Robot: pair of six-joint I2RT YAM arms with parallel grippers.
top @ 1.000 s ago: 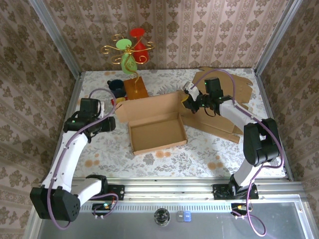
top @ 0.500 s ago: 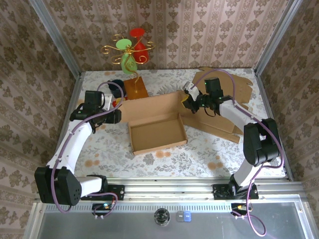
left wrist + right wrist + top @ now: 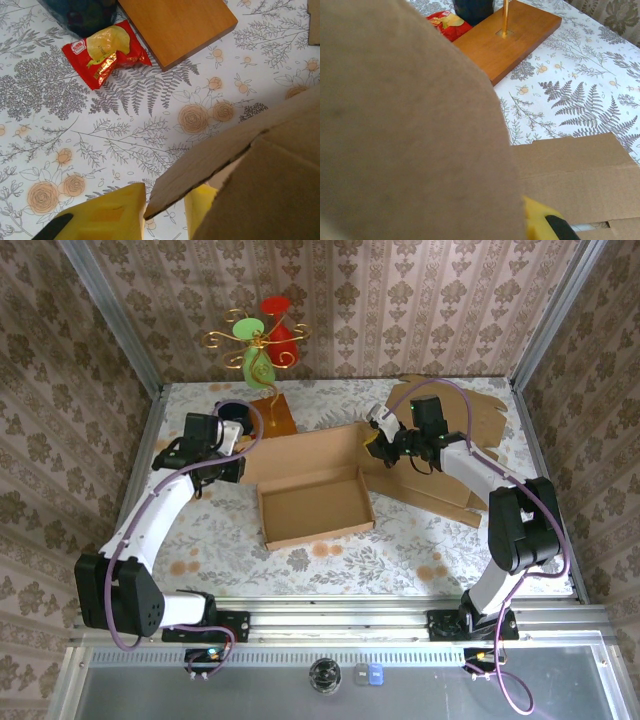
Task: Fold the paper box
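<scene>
Paper box (image 3: 315, 505) at the middle of the counter (image 3: 200, 530), open side up; long axis left to right, right end slightly farther from the arm bases; lid flap extending from the far long edge. Left hand (image 3: 233, 462) at the flap's left edge; straddles the cardboard edge with yellow fingers (image 3: 107, 215) apart. Right hand (image 3: 377, 445) at the flap's right corner; cannot tell, with cardboard close across the wrist view, whether apart or clamped. Beyond the flap, a red snack packet (image 3: 105, 50) just beside a wooden base (image 3: 175, 25); flat cardboard sheets (image 3: 480, 430) to the right.
</scene>
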